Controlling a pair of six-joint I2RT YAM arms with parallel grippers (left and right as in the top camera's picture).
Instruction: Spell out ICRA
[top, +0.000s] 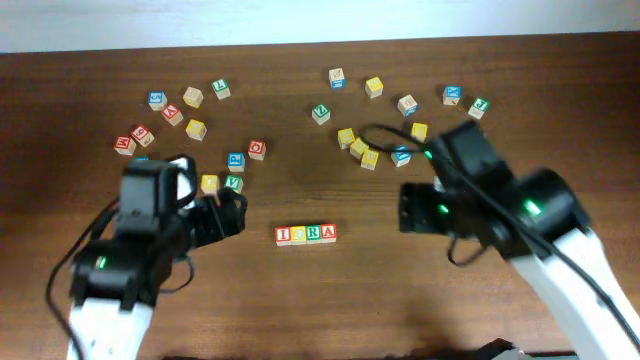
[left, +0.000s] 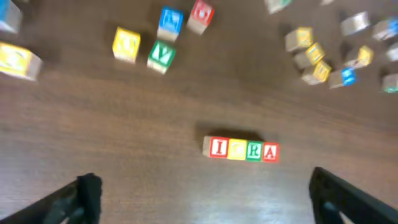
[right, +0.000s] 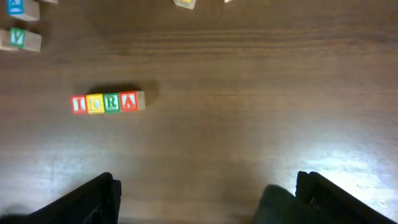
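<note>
Four small cubes stand side by side in one row reading I, C, R, A (top: 305, 234) near the table's middle front; the row ICRA (left: 241, 150) shows in the left wrist view and ICRA (right: 107, 102) in the right wrist view. My left gripper (top: 228, 214) hangs to the row's left, open, with bare wood between its fingers (left: 87, 193). My right gripper (top: 412, 211) hangs to the row's right, also open and holding nothing, clear of the cubes.
Loose letter cubes lie scattered behind: a group at the back left (top: 172, 113), another group at the back right (top: 371, 150), and a few just behind the left gripper (top: 234, 182). The table's far edge (top: 320, 44) meets a white wall.
</note>
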